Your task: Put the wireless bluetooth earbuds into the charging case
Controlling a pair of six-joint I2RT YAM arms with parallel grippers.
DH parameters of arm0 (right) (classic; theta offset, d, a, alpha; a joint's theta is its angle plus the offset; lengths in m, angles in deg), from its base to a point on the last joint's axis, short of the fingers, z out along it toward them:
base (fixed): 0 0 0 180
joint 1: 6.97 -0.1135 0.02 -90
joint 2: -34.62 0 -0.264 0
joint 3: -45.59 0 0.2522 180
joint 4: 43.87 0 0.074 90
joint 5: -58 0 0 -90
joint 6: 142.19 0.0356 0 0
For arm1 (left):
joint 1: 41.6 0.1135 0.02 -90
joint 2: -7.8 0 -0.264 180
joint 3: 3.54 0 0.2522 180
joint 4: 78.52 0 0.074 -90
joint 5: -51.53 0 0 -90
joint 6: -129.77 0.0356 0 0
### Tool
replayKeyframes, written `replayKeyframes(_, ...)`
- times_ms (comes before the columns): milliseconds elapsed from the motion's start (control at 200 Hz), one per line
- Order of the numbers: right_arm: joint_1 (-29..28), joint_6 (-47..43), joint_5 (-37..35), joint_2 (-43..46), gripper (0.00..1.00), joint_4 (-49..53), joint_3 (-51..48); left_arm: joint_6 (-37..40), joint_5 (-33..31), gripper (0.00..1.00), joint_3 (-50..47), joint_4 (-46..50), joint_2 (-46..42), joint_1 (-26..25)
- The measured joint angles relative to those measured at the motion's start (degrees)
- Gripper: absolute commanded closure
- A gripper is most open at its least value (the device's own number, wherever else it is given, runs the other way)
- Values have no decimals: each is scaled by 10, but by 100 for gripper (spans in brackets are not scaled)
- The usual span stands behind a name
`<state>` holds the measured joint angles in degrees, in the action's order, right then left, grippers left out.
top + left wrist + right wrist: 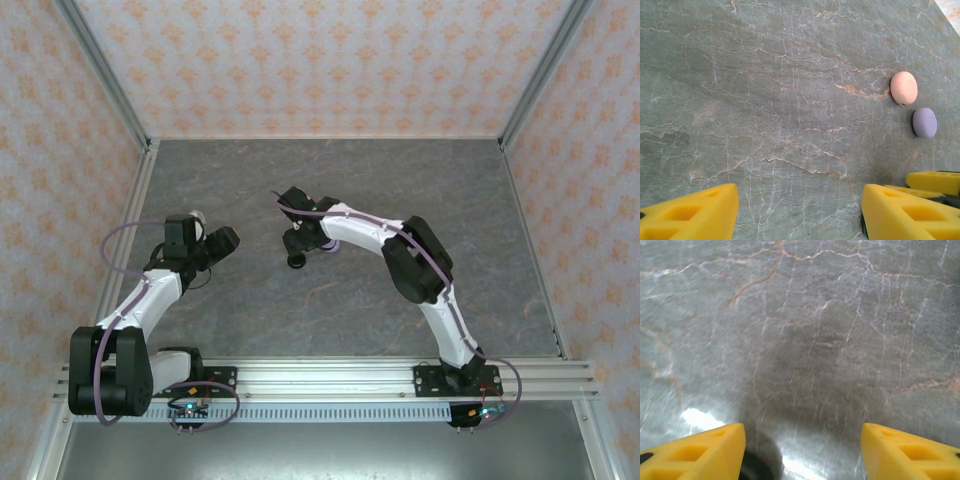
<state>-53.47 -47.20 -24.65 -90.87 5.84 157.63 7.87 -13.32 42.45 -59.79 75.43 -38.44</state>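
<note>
The left gripper (799,202) and right gripper (803,442) both gape wide, holding nothing. A pink case (903,87) and a lilac case (924,122) lie close together on the table (765,100). They look tiny, light and slippy; pinch gently across the middle.

One pink puck (903,87), two lilac pucks (924,122), one black puck (297,260)

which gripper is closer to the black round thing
Right: the black round thing lies close under the right gripper; the left gripper sits apart, off to its left.
</note>
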Motion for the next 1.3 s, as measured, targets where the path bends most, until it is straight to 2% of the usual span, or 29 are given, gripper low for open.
replayKeyframes(70, 0, -22, 11, 21, 27, -8, -16, 0, 1, 34, 0, 0, -1, 0)
replayKeyframes(285, 0, -85, 63, 54, 18, -11, -21, 0, 2, 32, 0, 5, -16, 0)
replayKeyframes(540, -17, -103, 89, 44, 15, -6, -25, 1, 4, 31, 0, 7, -19, 0)
replayKeyframes(741, -20, -116, 89, 12, 20, 15, -12, 1, 8, 31, 0, 8, -19, 0)
replayKeyframes(1076, -29, -134, 64, -8, 36, 38, -3, 1, 14, 30, 0, 8, -19, 0)
replayKeyframes(1211, -36, -141, 55, -10, 38, 48, -2, 1, 15, 30, 0, 8, -19, 0)
replayKeyframes(1296, -40, -146, 47, -10, 44, 51, -2, 1, 15, 30, 1, 8, -19, 0)
